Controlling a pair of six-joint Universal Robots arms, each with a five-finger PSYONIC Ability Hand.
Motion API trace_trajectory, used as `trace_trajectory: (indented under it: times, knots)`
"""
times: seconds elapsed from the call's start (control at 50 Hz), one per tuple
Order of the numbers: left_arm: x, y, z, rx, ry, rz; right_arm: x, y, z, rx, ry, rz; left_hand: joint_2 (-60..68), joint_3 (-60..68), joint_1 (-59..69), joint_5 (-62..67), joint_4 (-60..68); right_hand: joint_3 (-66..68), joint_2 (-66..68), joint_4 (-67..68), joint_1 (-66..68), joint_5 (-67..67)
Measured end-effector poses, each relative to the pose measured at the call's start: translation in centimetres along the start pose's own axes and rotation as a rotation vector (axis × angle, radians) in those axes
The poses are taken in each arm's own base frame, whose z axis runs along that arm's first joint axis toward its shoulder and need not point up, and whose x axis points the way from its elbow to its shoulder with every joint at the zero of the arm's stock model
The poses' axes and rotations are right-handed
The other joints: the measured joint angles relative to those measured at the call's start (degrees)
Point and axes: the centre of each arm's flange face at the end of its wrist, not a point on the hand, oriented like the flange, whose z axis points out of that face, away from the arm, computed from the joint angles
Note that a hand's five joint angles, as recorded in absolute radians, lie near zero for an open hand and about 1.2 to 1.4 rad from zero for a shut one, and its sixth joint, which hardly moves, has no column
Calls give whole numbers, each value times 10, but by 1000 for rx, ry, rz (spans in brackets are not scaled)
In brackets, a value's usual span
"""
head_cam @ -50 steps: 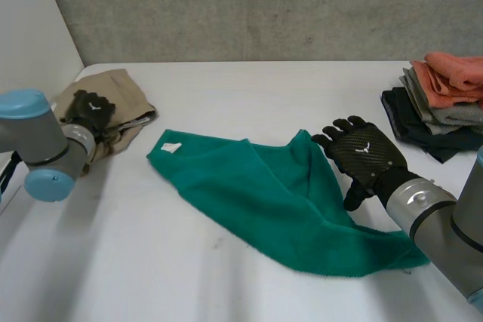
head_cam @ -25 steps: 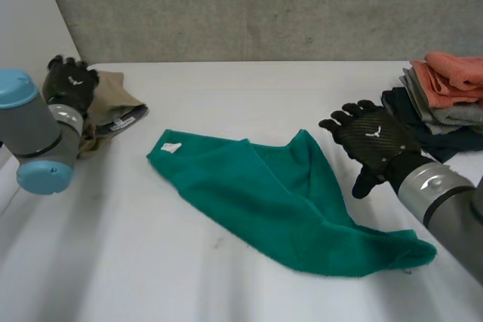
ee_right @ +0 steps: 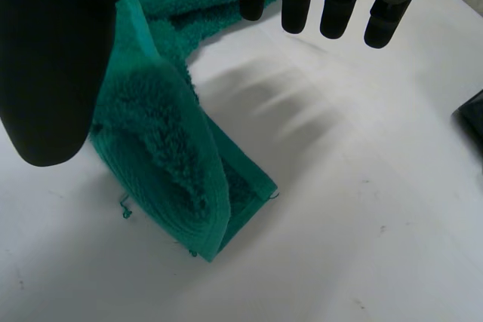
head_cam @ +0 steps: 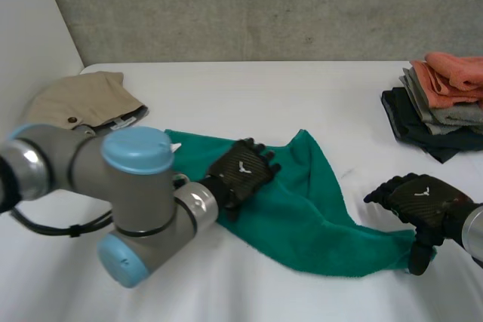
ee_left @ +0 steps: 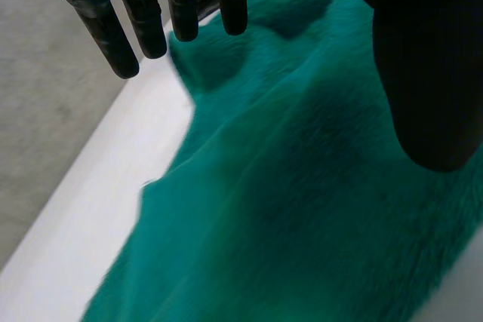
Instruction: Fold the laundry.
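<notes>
While the white table (head_cam: 302, 96) carried a rumpled green towel (head_cam: 317, 216), the 2 hands hung open over it.
The towel's long axis ran from its far end near the left arm's elbow to the doubled-over corner (ee_right: 204, 209) at the near right. The left hand (head_cam: 240, 175) sat over the towel's middle, fingers (ee_left: 128, 43) straight and apart from the thumb, holding nothing; whether they pressed the pile could not be told. The right hand (head_cam: 419, 201) was the nearer to that end corner, which lay just under its thumb (ee_right: 53, 58), with fingers straight and nothing grasped. That corner looked the likeliest next pick.
</notes>
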Motion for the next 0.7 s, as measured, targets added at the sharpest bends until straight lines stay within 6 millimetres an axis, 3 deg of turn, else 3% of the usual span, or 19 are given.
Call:
trace_trajectory:
  times: [0.12, 0.2, 0.26, 0.3, 0.34, 0.4, 0.5, 0.58, 0.7]
  knots:
    - [20, -7, 18, 45, 82, -28, -4, 12, 6, 28, 11, 6, 19, 16, 21, 11, 21, 10, 8, 9, 2, 5]
    - [29, -8, 26, 47, 130, -59, -6, 17, 9, 37, 17, 3, 165, 162, 188, 160, 170, 45, 45, 43, 29, 38]
    - [32, -5, 30, 27, 146, -73, -6, 18, 11, 45, 26, -4, 414, 409, 432, 394, 409, 156, 162, 155, 154, 149]
    - [31, -3, 33, 13, 139, -76, -4, 17, 13, 53, 35, -12, 500, 494, 512, 487, 504, 288, 292, 286, 283, 270]
    - [27, -1, 36, -5, 115, -75, -2, 15, 15, 67, 51, -26, 560, 553, 523, 528, 564, 473, 481, 472, 474, 463]
    - [19, -1, 39, -13, 64, -68, 3, 12, 18, 87, 73, -42, 562, 555, 523, 528, 566, 537, 541, 539, 506, 523]
    - [-21, -28, 50, 105, -156, -21, 23, -6, 29, 185, 162, -109, 562, 556, 523, 528, 566, 559, 552, 564, 506, 539]
    - [-69, -66, 50, 279, -356, 21, 38, -34, 38, 283, 232, -163, 562, 556, 523, 528, 566, 559, 552, 564, 506, 541]
    - [-147, -125, 27, 560, -647, 97, 70, -121, 34, 580, 452, -166, 562, 556, 523, 528, 566, 559, 552, 565, 506, 542]
